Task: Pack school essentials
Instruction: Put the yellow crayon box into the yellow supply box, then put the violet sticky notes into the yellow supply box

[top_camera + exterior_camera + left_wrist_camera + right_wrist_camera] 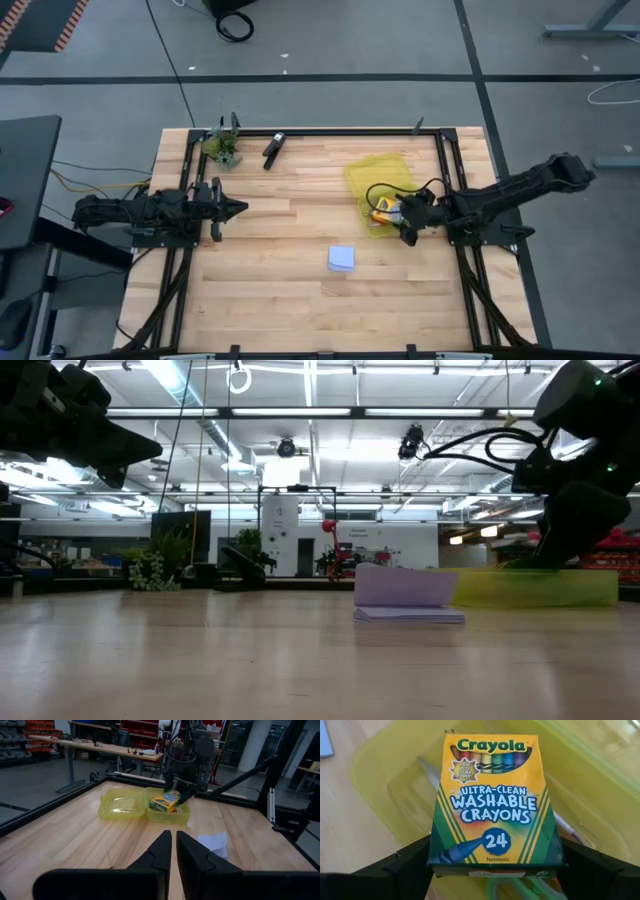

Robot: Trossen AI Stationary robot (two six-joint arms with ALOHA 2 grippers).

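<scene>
The yellow-green crayon box (495,805) lies tilted over the open yellow container (150,814) at the table's right. My right gripper (495,852) is shut on the box's lower end. Under the box, the green scissors handle (520,887) shows inside the container. The pale blue note pad (342,258) lies flat on the wood, nearer the front edge. My left gripper (173,837) waits at the table's left, level, fingers shut with nothing between them. The other essentials are hidden or out of view. My right gripper pinches the crayon box by its two narrow long sides (436,855), near the end printed "24". The fingers slant down from the table's right side and lie across the box. The box is tilted, printed face up, its far end down in the container (159,806).
The container's lid (120,805) lies open toward the far edge. A black clip-like object (273,148) and a small green clump (225,150) sit at the far left. A black frame (350,132) runs around the table. Bare wood lies between the arms.
</scene>
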